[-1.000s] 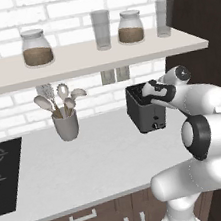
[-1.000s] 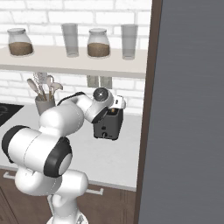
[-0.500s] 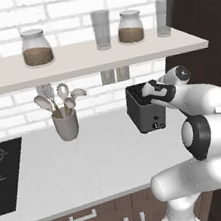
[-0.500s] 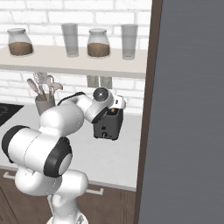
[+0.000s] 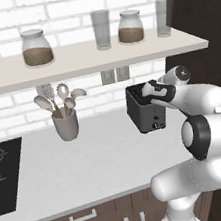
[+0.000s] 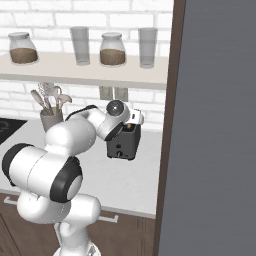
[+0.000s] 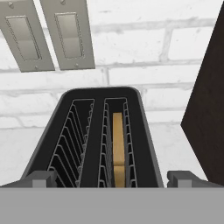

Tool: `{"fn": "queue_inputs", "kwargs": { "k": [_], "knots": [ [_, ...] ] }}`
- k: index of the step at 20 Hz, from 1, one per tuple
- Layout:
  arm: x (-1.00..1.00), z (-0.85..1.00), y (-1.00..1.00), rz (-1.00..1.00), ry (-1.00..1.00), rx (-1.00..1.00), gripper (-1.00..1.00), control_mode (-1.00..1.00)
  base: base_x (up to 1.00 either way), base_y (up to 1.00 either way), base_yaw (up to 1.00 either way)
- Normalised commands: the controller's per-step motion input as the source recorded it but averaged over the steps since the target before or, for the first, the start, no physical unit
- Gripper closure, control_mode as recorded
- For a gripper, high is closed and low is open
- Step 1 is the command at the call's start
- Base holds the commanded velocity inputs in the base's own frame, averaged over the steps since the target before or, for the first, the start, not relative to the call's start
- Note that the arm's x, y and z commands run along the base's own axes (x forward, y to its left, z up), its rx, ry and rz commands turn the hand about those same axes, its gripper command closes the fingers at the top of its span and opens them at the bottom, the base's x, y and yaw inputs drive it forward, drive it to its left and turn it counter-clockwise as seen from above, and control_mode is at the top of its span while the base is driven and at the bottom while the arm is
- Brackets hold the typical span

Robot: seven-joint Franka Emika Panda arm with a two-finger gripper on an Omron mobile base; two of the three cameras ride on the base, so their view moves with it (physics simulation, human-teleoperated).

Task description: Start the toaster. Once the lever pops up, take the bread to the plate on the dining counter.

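The toaster stood on the tabletop by the wall, the bread sunk in its right slot. The gripper hovered at its near end, fingers spread apart, holding nothing. Carrying the bread over looked entirely undone.

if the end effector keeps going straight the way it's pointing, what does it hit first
Most likely the toaster: the end effector looks forward and down at a slant over its slotted top, with the bread in the right-hand slot. How far above it sits is unclear.
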Motion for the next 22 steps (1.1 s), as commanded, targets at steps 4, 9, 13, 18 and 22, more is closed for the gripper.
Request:
{"fn": "queue_inputs", "kwargs": {
  "k": [4, 9, 13, 18, 22],
  "knots": [
    [0.00, 0.00, 0.00, 0.00, 0.00, 0.00, -1.00, -1.00, 0.00, 0.00, 0.00],
    [0.00, 0.00, 0.00, 0.00, 0.00, 0.00, -1.00, -1.00, 0.00, 0.00, 0.00],
    [0.00, 0.00, 0.00, 0.00, 0.00, 0.00, -1.00, -1.00, 0.00, 0.00, 0.00],
    [0.00, 0.00, 0.00, 0.00, 0.00, 0.00, -1.00, -1.00, 0.00, 0.00, 0.00],
    [0.00, 0.00, 0.00, 0.00, 0.00, 0.00, -1.00, -1.00, 0.00, 0.00, 0.00]
  ]
}}
